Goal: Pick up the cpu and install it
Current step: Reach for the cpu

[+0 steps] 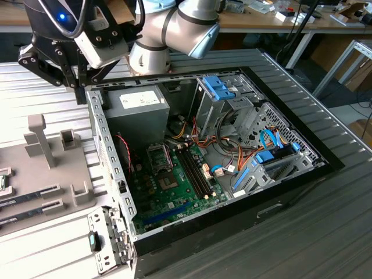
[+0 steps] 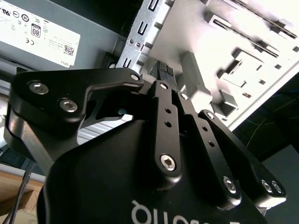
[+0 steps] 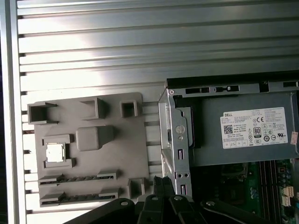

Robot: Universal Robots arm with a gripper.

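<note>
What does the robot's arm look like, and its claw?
The arm is made of fat, round, silver-grey tubes with a pale blue cap on a joint. A black cable runs along it, and a small blue light glows near the wrist. The gripper is black, built from flat bars joined by shiny silver bolts.

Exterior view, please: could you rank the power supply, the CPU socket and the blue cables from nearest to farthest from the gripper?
Measured from the gripper:
1. Power supply, just beside it, at the exterior view's left.
2. CPU socket, on the motherboard, further in.
3. Blue cables, towards the exterior view's right.
</note>
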